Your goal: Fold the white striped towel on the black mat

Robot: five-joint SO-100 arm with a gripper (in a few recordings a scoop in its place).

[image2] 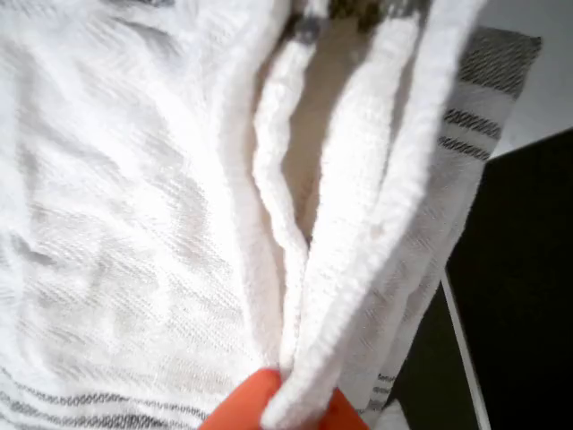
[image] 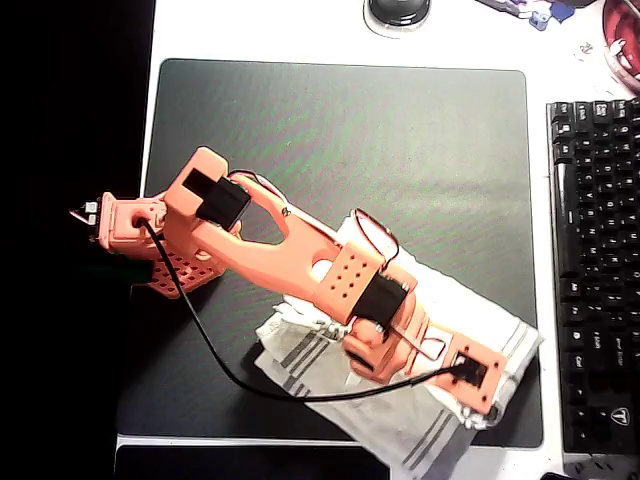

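Note:
The white striped towel (image: pixel 300 350) lies bunched and layered at the lower right of the black mat (image: pixel 350 130), with one corner hanging past the mat's front edge. My orange arm reaches from the left across the mat, and the gripper (image: pixel 485 400) is down on the towel's right end. In the wrist view the towel (image2: pixel 134 224) is very close. Several of its hemmed edges (image2: pixel 358 233) gather into a pinch at the orange fingertips (image2: pixel 260 403) at the bottom. The gripper is shut on those layers. The jaw tips themselves are only partly hidden by cloth.
A black keyboard (image: pixel 595 270) lies along the right edge, close to the mat. A dark round object (image: pixel 398 12) sits beyond the mat's far edge, and a red item (image: pixel 622 40) is at the top right. A black cable (image: pixel 230 375) loops over the mat's lower left.

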